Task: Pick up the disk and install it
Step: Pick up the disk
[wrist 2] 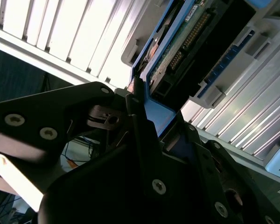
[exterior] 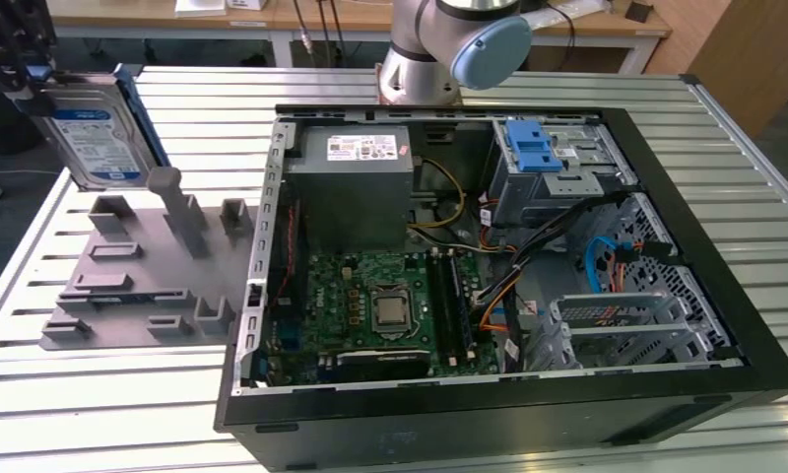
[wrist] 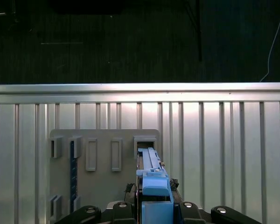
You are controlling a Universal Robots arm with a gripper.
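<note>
I have the gripper [exterior: 36, 81] clamped on the disk [exterior: 98, 143], with its fingers [wrist 2: 142, 140] pinching the blue side rail [wrist 2: 156, 114]. In the exterior view the disk stands upright, at about ten o'clock from the open computer case [exterior: 499, 419], over the far edge of the grey fixture [exterior: 131, 286] on the slatted table [exterior: 105, 414]. I cannot tell whether its lower edge is free of the fixture's slot. Its other edges have open air around them. The silver cage [exterior: 565, 177] sits at four o'clock inside the case, with cables close by.

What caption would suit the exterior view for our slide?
Gripper holds the disk upright by the grey fixture, beside the open case.
</note>
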